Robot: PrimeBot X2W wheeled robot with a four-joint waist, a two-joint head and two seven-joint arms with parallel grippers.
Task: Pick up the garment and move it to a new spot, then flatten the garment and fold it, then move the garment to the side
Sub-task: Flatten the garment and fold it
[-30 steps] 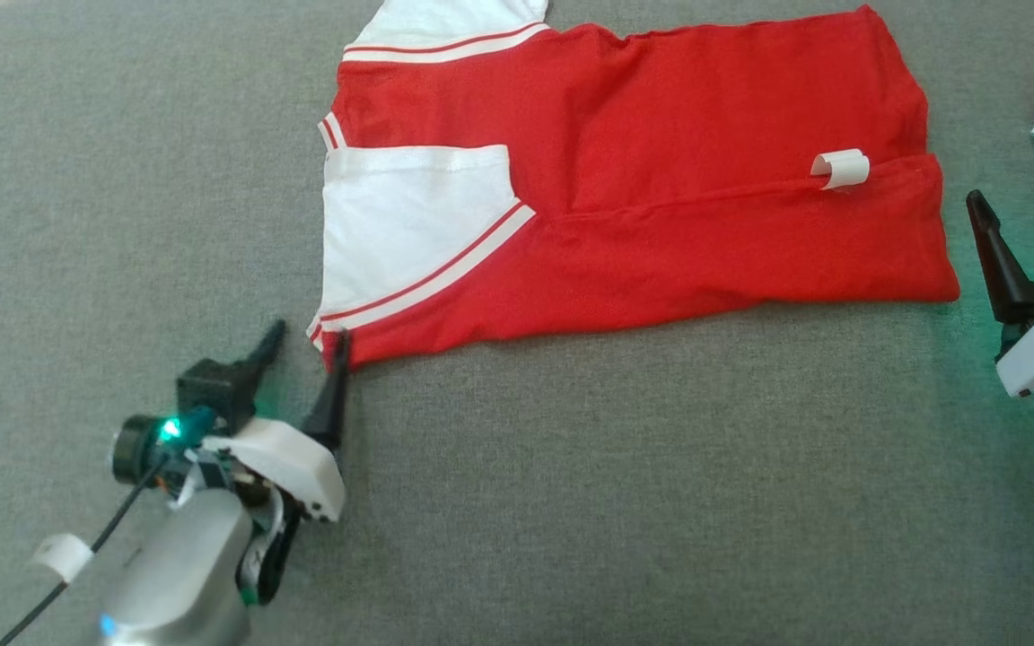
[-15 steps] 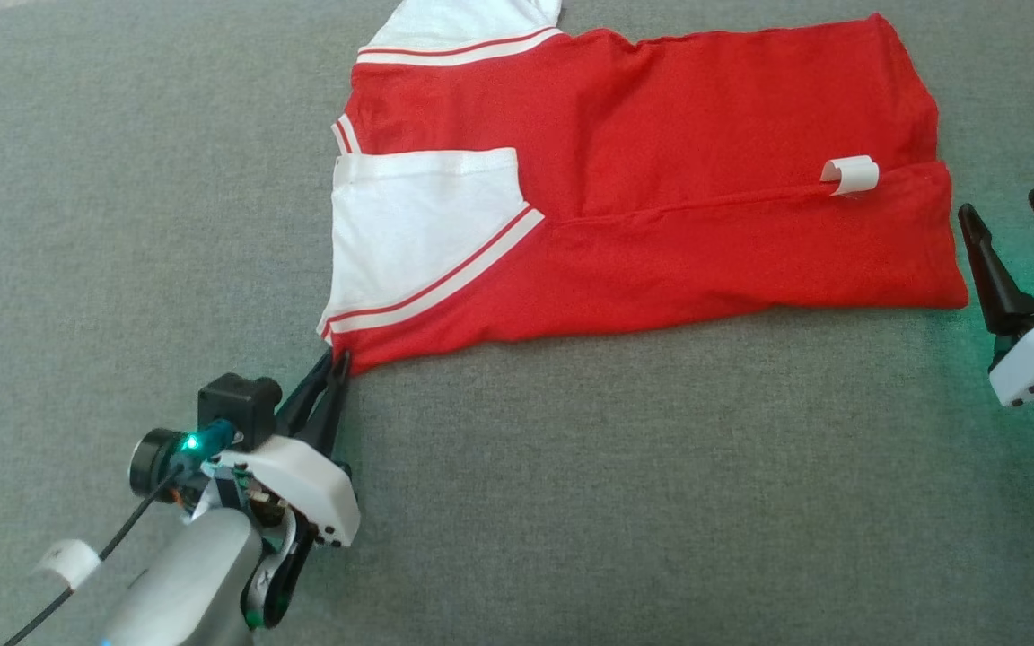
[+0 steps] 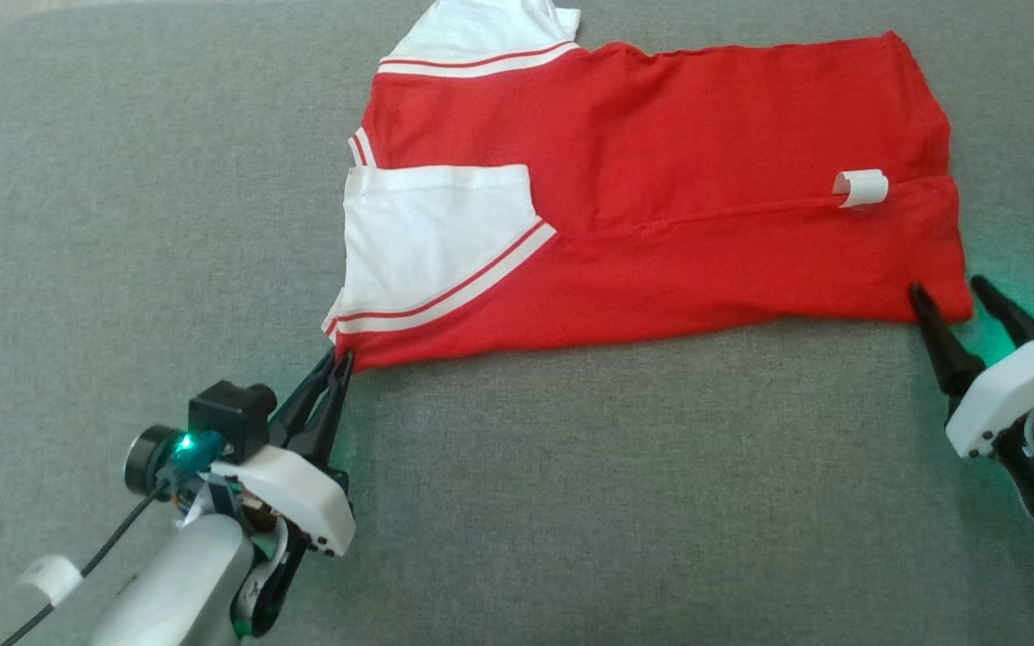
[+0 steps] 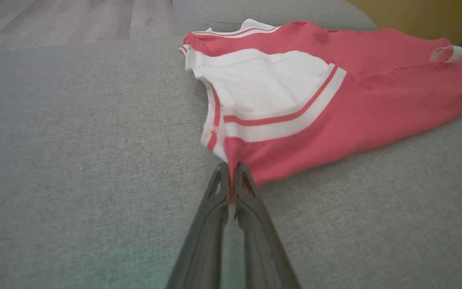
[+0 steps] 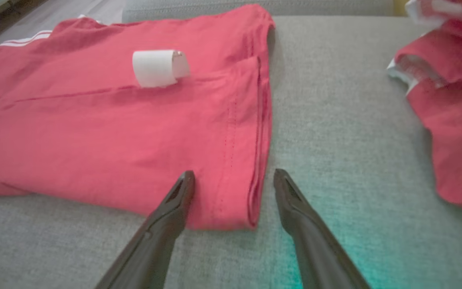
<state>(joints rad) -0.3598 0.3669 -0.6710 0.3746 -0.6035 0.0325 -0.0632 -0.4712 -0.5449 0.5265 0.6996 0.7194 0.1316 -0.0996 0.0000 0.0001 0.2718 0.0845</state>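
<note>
While the red-and-white garment (image 3: 705,242) lies flat on the grey cushion (image 3: 571,502), the left gripper (image 3: 337,361) pinches its near left corner, fingers closed. The right gripper (image 3: 946,285) straddles the near right corner, wide open.

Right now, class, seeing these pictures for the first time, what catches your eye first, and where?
A red shirt with white sleeves lies flat across the middle of the grey surface. The left gripper is shut on its near left corner; the right gripper stands open astride the near right corner. A curled white tag sits near the shirt's right edge.
</note>
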